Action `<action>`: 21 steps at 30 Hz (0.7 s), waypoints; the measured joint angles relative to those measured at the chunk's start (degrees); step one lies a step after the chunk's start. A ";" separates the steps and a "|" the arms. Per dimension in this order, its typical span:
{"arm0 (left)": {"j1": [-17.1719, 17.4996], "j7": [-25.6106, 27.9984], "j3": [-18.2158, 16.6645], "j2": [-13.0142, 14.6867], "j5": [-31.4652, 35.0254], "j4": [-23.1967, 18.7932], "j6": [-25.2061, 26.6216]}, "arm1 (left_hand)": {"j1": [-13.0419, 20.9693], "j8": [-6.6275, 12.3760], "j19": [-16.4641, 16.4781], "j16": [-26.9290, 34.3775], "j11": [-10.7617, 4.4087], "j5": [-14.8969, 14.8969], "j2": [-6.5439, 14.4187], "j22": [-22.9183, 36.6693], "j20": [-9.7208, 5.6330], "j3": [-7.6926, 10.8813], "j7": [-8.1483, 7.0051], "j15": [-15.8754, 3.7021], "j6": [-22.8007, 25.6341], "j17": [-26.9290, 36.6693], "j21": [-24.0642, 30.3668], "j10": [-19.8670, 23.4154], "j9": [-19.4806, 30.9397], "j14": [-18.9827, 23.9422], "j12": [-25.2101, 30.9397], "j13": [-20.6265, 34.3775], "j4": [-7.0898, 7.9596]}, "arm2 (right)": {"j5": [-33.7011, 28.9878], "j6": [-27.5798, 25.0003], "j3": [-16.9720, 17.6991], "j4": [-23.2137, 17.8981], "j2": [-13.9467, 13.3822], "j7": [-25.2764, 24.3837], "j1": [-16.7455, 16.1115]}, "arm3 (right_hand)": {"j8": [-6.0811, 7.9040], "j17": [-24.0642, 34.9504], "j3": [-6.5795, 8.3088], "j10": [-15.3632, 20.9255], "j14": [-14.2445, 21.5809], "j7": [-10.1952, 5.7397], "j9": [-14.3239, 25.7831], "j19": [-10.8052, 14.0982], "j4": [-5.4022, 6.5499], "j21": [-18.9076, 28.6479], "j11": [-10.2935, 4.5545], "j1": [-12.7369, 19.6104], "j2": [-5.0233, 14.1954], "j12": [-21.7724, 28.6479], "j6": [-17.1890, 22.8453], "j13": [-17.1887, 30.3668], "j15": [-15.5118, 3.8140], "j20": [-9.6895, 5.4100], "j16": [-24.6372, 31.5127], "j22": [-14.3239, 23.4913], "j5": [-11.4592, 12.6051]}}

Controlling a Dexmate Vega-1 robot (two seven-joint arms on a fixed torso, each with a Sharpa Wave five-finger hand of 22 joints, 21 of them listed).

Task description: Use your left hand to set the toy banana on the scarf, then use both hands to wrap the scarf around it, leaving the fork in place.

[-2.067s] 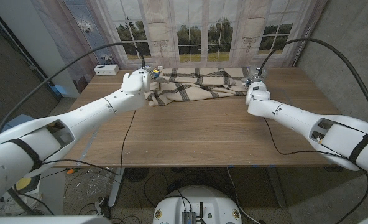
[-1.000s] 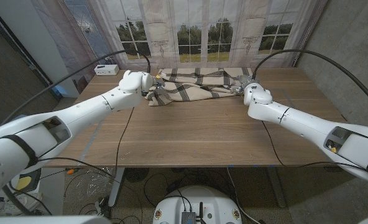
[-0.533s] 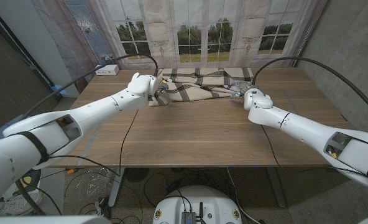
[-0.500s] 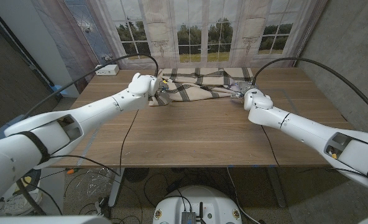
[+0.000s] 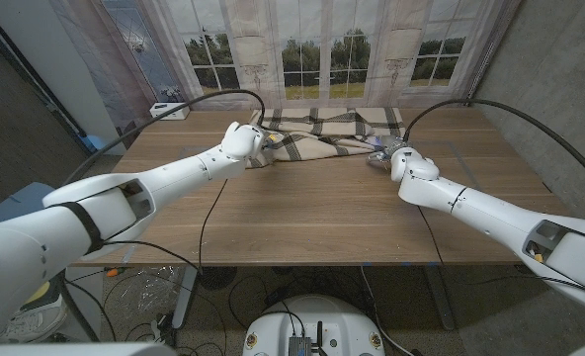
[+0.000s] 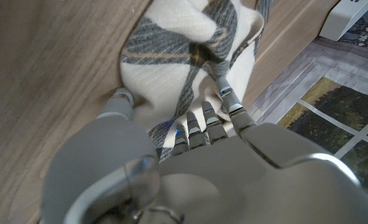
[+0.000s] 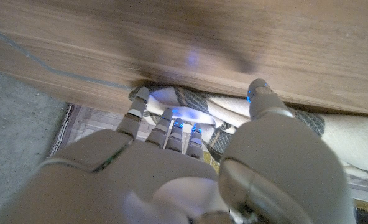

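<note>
The plaid cream-and-grey scarf (image 5: 317, 133) lies bunched along the far side of the wooden table (image 5: 302, 208). My left hand (image 5: 241, 138) is at its left end. In the left wrist view the thumb (image 6: 117, 101) and fingers (image 6: 204, 119) close on a raised fold of the scarf (image 6: 171, 43). My right hand (image 5: 403, 158) is at the scarf's right end. There its fingers (image 7: 171, 121) lie on the scarf's edge (image 7: 190, 112), the thumb (image 7: 258, 94) stands beside it, and the grip is unclear. The toy banana and the fork can't be made out clearly.
A small white box (image 5: 169, 109) sits at the table's back left corner. Curtains and a window picture (image 5: 322, 49) stand right behind the far edge. Black cables (image 5: 204, 208) arc from both arms over the table. Bare wood lies in front of the scarf.
Both hands have come down at the scarf's ends, the left one moving right over the left end. The small yellow thing seen by the left hand earlier is still visible there.
</note>
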 measured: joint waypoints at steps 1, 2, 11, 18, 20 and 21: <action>-0.07 0.00 0.09 -0.17 0.00 0.29 0.00 | 0.97 0.26 1.06 0.30 -0.36 -0.15 0.56 0.02 0.00 0.33 0.07 -0.37 0.84 0.00 0.13 1.21 0.00 1.21 0.35 0.00 -0.39 | 0.00 0.02 0.00 0.00 0.00 -0.03 0.00 | 0.16 0.00 0.00 0.00 0.00 0.00 0.00 0.00 0.00 0.00 0.00 0.00 0.00 0.00 0.00 0.00 0.00 0.00 0.00 0.00 0.00; -0.40 0.91 0.53 -1.10 0.30 1.87 -0.39 | 2.39 0.51 2.29 0.63 -0.61 -0.28 1.47 0.08 -0.03 0.83 0.11 -0.76 1.91 0.00 0.24 2.63 0.08 2.60 0.74 0.00 -0.89 | 0.03 0.07 0.26 -0.38 -0.23 -0.14 -0.37 | 0.22 0.00 0.00 0.00 0.00 0.00 0.00 0.00 0.00 0.00 0.00 0.24 0.24 0.00 0.00 0.00 0.00 0.00 0.00 0.00 0.00; -2.14 4.19 2.97 -5.67 -0.49 10.45 -2.18 | 21.31 3.97 12.59 3.10 -4.50 1.46 8.80 0.91 -5.50 14.85 -0.28 -2.95 23.14 0.63 4.83 22.55 0.35 21.63 5.06 -0.27 -1.72 | 0.10 0.58 0.79 -0.89 -0.65 -0.52 -1.07 | 0.22 -0.93 1.09 0.00 0.00 0.27 -0.29 0.43 -1.55 -0.71 0.00 2.97 2.97 0.23 0.27 -0.51 0.00 -0.43 0.45 -0.05 0.21; -2.66 7.26 4.44 -6.29 -1.39 12.27 -3.22 | 24.98 7.21 15.59 6.95 -4.42 0.12 9.43 1.78 -8.50 21.71 0.07 -5.21 32.62 2.31 11.82 35.21 0.46 35.08 8.54 2.00 1.51 | -0.52 2.18 0.65 0.55 0.07 -1.18 -0.82 | 0.17 -2.91 3.09 -2.12 -2.82 0.30 -0.29 1.14 -3.09 -1.74 0.00 6.87 3.53 -0.21 -0.14 -1.06 -1.32 -1.76 -0.06 -0.28 -0.49; -2.48 8.15 4.52 -5.55 -1.72 11.43 -3.56 | 25.23 7.63 15.60 8.22 -3.93 0.00 9.17 1.99 -8.50 22.06 0.39 -5.91 33.75 2.94 13.30 36.63 0.48 37.62 9.44 3.30 1.88 | -0.94 2.88 0.34 1.72 0.73 -1.80 -0.48 | -0.25 -3.48 3.09 -3.34 -3.62 0.41 -0.29 1.16 -3.09 -2.17 0.01 7.44 3.41 -0.45 -1.51 -1.26 -1.32 -2.22 -0.28 -0.28 -1.08; -2.19 8.73 4.39 -4.79 -2.08 10.34 -3.87 | 25.23 7.90 15.59 8.94 -3.71 -0.08 9.17 2.02 -8.50 22.12 0.57 -6.12 34.34 3.38 13.97 36.92 0.50 38.57 9.89 3.97 1.94 | -1.30 3.53 0.02 2.93 1.39 -2.33 -0.15 | -0.27 -3.77 3.09 -3.98 -4.13 0.46 -0.29 1.24 -3.09 -2.18 -0.03 7.55 3.30 -0.49 -2.14 -1.33 -1.23 -2.49 -0.28 -0.26 -1.20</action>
